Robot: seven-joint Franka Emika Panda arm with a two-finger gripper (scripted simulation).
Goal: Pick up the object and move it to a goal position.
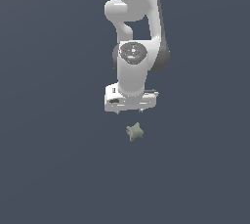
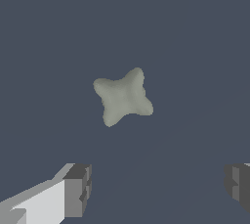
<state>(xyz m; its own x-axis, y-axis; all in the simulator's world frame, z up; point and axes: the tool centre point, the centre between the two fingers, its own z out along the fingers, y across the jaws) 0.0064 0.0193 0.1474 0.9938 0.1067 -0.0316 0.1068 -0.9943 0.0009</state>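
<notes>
Fingers (image 2: 78,191) of the white gripper (image 2: 156,189) stand wide apart in the wrist view, one dark pad at each side of the frame with bare floor between them and nothing held. Beyond them lies the object (image 2: 123,97), a small pale grey-green lump with four stubby lobes, resting alone on the dark surface and not touching either pad. In the exterior view the gripper (image 1: 131,111) hangs above the object (image 1: 135,131) and appears slightly offset from it rather than squarely over it, though how high it stands cannot be told. That offset is the main risk, as I judge it: a straight descent could land a pad on a lobe and knock the piece aside, or close on only one lobe so that it twists out. Its rounded, uneven sides may also let it slip if the jaws meet it at a slant. Nothing else lies around it, so nothing blocks the approach. No goal marker shows in either view.
</notes>
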